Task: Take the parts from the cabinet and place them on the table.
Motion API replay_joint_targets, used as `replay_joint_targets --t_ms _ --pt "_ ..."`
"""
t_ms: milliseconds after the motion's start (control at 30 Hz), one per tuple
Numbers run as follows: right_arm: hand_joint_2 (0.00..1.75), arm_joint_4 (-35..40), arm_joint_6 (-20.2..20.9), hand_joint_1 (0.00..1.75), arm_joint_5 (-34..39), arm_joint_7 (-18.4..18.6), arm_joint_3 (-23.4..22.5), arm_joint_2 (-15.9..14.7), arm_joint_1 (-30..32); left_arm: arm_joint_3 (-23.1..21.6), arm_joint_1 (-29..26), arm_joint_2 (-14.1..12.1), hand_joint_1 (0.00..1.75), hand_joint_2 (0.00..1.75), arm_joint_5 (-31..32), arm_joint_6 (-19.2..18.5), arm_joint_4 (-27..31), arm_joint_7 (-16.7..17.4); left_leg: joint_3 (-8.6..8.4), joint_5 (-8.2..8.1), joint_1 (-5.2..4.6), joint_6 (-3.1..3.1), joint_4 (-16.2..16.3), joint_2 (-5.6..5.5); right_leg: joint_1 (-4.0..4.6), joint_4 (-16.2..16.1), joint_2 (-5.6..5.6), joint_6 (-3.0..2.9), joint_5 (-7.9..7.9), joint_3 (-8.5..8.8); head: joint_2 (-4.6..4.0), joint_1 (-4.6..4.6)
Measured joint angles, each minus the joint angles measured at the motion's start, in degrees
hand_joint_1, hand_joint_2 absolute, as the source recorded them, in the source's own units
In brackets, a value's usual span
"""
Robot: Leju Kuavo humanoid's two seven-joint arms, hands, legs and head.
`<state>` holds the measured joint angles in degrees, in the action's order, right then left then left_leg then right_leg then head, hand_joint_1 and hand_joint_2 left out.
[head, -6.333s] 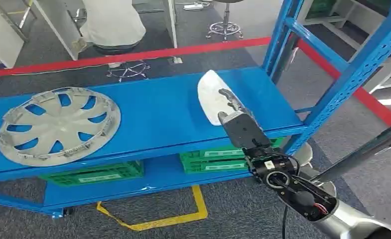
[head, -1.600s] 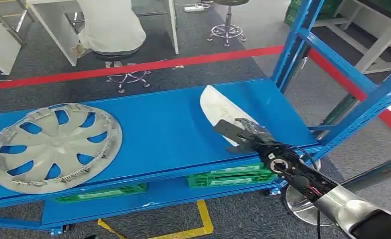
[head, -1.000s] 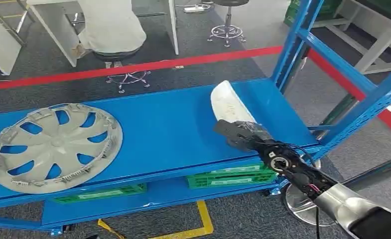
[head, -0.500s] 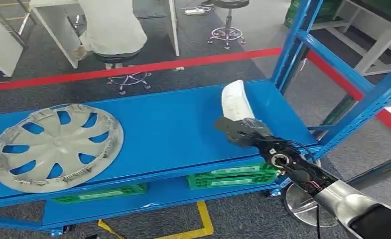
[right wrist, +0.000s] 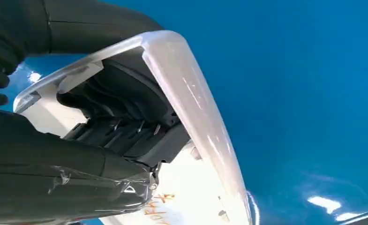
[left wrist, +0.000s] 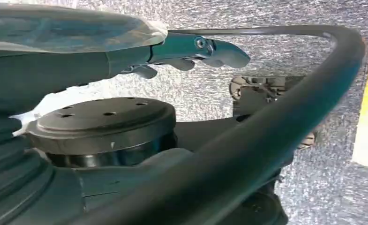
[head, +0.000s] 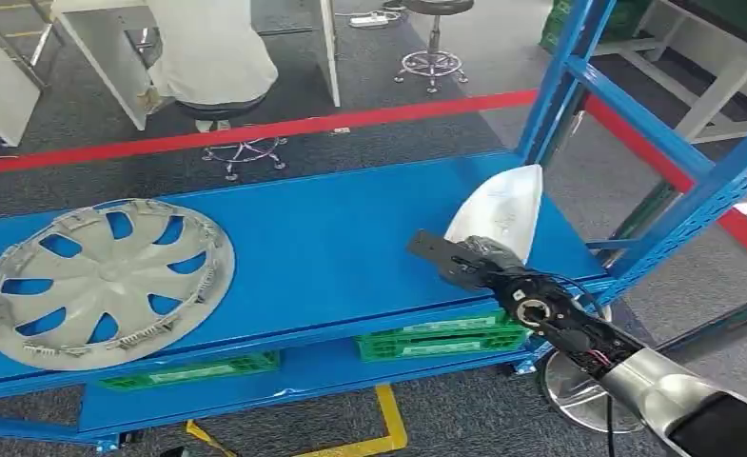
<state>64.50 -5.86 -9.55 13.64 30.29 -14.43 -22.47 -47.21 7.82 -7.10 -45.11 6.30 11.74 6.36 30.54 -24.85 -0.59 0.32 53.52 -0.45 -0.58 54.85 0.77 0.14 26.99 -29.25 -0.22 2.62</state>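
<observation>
The right hand's fingers (right wrist: 121,133) are curled into the hollow inner side of a white shell-shaped part (head: 502,214), gripping it by its near edge. In the head view the right hand (head: 464,259) holds the part tilted up on edge above the right end of the blue shelf (head: 322,238), its pointed tip toward the blue upright post (head: 555,81) (whether the lower edge touches the shelf cannot be told). In the right wrist view the part's glossy white rim (right wrist: 191,103) arches over the dark fingers, with the blue shelf surface behind it and orange handwriting on the pale inside.

The left hand (left wrist: 191,49) hangs over grey carpet, its fingers extended and holding nothing.

Well apart on the left end of the same shelf, a grey wheel cover (head: 103,281) lies flat. Green crates (head: 441,333) sit on the lower shelf. Beyond a red barrier tape (head: 255,129), a person in white (head: 212,48) sits on a stool.
</observation>
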Motion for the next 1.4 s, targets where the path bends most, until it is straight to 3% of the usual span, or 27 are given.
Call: replay_joint_targets --t_ms 267,533,667,800,967,1167,1333,1400 --pt "1.75 3.0 -10.1 1.71 -6.7 -6.3 -0.3 0.0 2.0 0.0 -0.1 -0.1 0.00 1.75 -1.2 1.4 0.0 -0.9 0.09 0.01 0.00 0.01 0.0 -0.03 0.00 0.0 -0.03 0.02 -0.03 -0.05 0.00 0.02" --pt "1.75 14.9 -14.4 1.71 -10.8 -12.8 -0.5 0.7 4.1 0.0 -0.2 -0.2 0.00 1.75 -2.4 1.5 0.0 -1.4 0.16 0.00 0.00 0.00 0.0 -0.04 0.03 0.0 -0.06 0.02 -0.02 -0.12 0.00 0.00" --pt "1.75 21.1 -15.8 1.71 -7.7 -16.4 -0.2 1.0 4.9 0.0 -0.4 -0.2 0.00 1.75 -2.8 1.6 0.0 -1.5 0.17 0.00 0.00 0.00 0.0 -0.03 0.03 0.0 -0.04 0.02 -0.02 -0.12 0.00 0.00" --pt "1.75 25.5 -15.7 1.71 -5.6 -17.5 0.0 1.0 5.3 0.0 -0.5 -0.2 0.00 1.75 -2.9 1.6 0.0 -1.5 0.17 0.01 0.00 0.00 0.0 -0.04 0.02 0.0 -0.07 0.02 -0.02 -0.11 0.00 0.02" --pt "1.75 28.9 -8.8 1.71 9.5 -23.0 0.7 1.7 5.5 0.0 -0.4 -0.2 0.00 1.75 -2.9 1.7 0.0 -1.3 0.17 0.01 0.00 0.00 0.0 -0.03 0.01 0.0 -0.05 0.02 -0.03 -0.10 0.00 0.00" --pt "1.75 30.6 -5.6 1.71 14.7 -24.9 2.3 3.0 5.4 0.0 -0.4 -0.2 0.00 1.75 -2.9 1.8 0.0 -1.3 0.18 0.01 0.00 0.00 0.0 -0.04 0.02 0.0 -0.07 0.02 -0.03 -0.11 0.00 0.02" --pt "1.75 30.7 5.5 1.71 31.1 -30.1 4.7 4.9 4.7 -0.1 -0.3 -0.2 0.00 1.75 -3.1 2.0 0.0 -1.2 0.21 0.01 0.00 0.00 -0.1 -0.03 0.03 0.0 -0.03 0.02 -0.03 -0.14 0.00 0.00" --pt "1.75 30.4 8.5 1.71 34.2 -32.0 6.1 6.1 4.1 -0.1 -0.3 -0.1 0.00 1.75 -3.5 2.2 0.0 -1.2 0.21 0.01 0.00 0.00 -0.1 -0.04 0.05 0.0 -0.07 0.02 -0.02 -0.13 0.00 0.00"
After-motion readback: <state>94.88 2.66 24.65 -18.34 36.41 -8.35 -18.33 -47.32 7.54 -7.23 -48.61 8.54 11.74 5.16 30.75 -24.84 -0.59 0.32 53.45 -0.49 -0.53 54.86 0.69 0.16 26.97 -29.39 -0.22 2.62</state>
